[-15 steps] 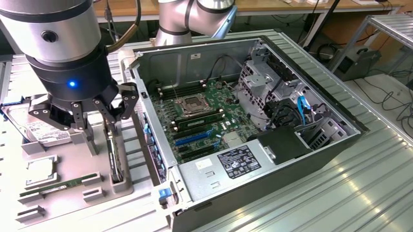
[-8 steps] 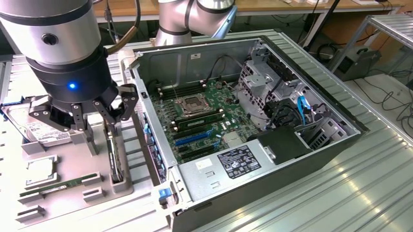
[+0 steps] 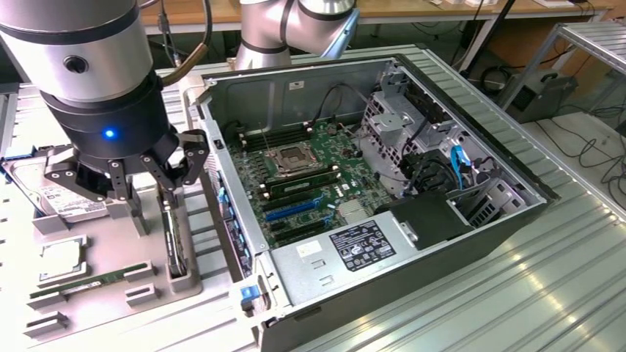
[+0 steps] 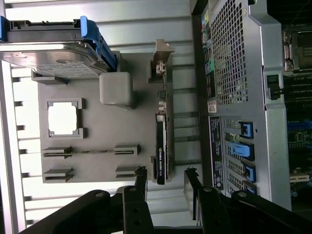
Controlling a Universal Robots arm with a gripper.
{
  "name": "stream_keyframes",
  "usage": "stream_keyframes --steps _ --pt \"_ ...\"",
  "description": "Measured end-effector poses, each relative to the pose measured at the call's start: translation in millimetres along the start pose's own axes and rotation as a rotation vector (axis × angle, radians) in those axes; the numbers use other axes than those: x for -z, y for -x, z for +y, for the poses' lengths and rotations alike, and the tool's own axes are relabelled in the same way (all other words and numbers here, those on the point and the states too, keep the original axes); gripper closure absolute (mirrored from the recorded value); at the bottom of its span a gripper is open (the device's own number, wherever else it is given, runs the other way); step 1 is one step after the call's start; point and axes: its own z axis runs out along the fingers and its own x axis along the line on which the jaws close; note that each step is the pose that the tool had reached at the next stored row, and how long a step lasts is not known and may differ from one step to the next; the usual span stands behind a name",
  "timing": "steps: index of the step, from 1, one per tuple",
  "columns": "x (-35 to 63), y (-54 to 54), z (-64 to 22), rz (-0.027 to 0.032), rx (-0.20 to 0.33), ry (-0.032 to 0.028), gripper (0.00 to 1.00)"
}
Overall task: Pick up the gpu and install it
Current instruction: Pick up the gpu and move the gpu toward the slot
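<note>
The gripper (image 3: 149,204) is seen with its jaws part open and nothing held between them. It is poised just above the gpu (image 3: 174,246), and no contact with the card can be made out. The gpu is stood on edge in a slot of the grey holder (image 3: 108,302), which is set on the counter (image 3: 547,293) just beside the open computer case (image 3: 509,213). A hard drive (image 3: 54,198) is kept in the same holder. The blue slots (image 3: 293,211) on the board inside the case are seen unfilled. By this showing, neither the pick-up nor the installation has been done.
</note>
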Motion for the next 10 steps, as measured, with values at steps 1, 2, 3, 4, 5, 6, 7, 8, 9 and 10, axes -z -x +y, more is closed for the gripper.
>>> stream_keyframes --steps 1,2,3,4,5,6,7,8,9,10 --pt "-0.4 -0.1 0.0 0.0 0.0 0.0 0.56" --pt "-0.8 -0.2 -0.1 -0.0001 0.0 0.0 0.56" --pt "-1.2 -0.3 -0.1 -0.0001 0.0 0.0001 0.56" --pt "-1.6 -0.4 -0.1 0.0 0.0 0.0 0.56" --pt "-1.9 -0.5 -0.1 0.0 0.0 0.0 0.56" --pt "-2.3 -0.6 -0.2 0.0 0.0 0.0 0.56" --pt "-2.7 -0.7 -0.2 0.0 0.0 0.0 0.56" --pt "-3.2 -0.8 -0.2 -0.0001 0.0 0.0 0.56" --pt "-3.5 -0.9 -0.2 0.0 0.0 0.0001 0.56" --pt "-3.8 -1.0 -0.2 0.0 0.0 0.0 0.56"
